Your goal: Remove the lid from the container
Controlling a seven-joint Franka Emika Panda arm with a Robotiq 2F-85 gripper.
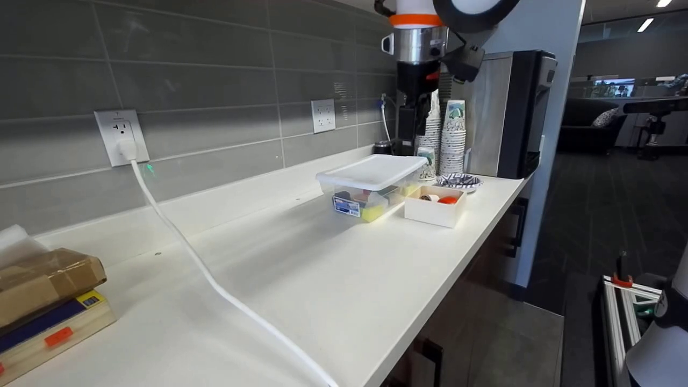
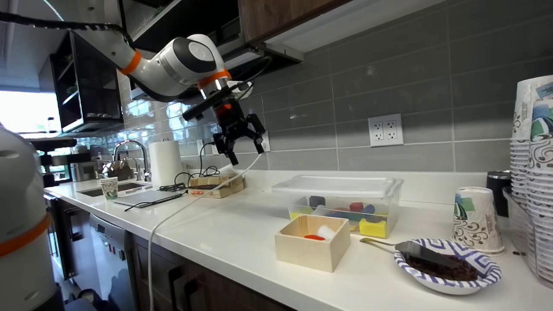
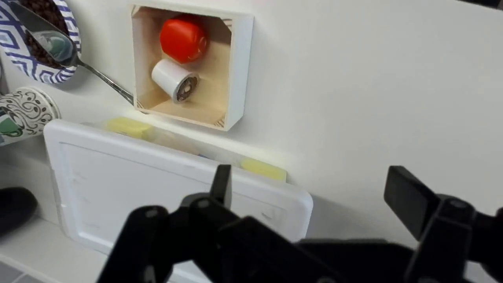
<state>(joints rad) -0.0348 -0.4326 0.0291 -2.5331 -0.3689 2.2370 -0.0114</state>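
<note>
A: Is the lid (image 2: 337,185) off?

B: Not yet. It lies flat on top of the container (image 2: 393,209), covering it; the container stands on the worktop (image 1: 322,279).

A: Where is the end effector (image 2: 247,152) from there?

B: In an exterior view it hangs well above the container's height, out by the short end farthest from an upturned paper cup (image 2: 477,220). Its fingers (image 3: 410,196) stand wide apart, holding nothing.

A: Which way does the lid run?

B: It lies below the end effector, and its long axis stretches away along the container toward the cup. A small wooden box (image 2: 304,252) sits just beside one long side of the container. In the wrist view the lid's nearer short edge appears between the fingers, though lower, on a slant: one finger overlaps the lid, one shows against the worktop. My judgement is that the next move is a descent to that edge, so lining up with it matters most.

A: What does each view add?

B: The wrist view gives that alignment but little sense of height. In an exterior view, a label (image 1: 346,206) shows on the container's short end, which the wrist view lacks; there the fingers overlap, hiding their gap.
</note>
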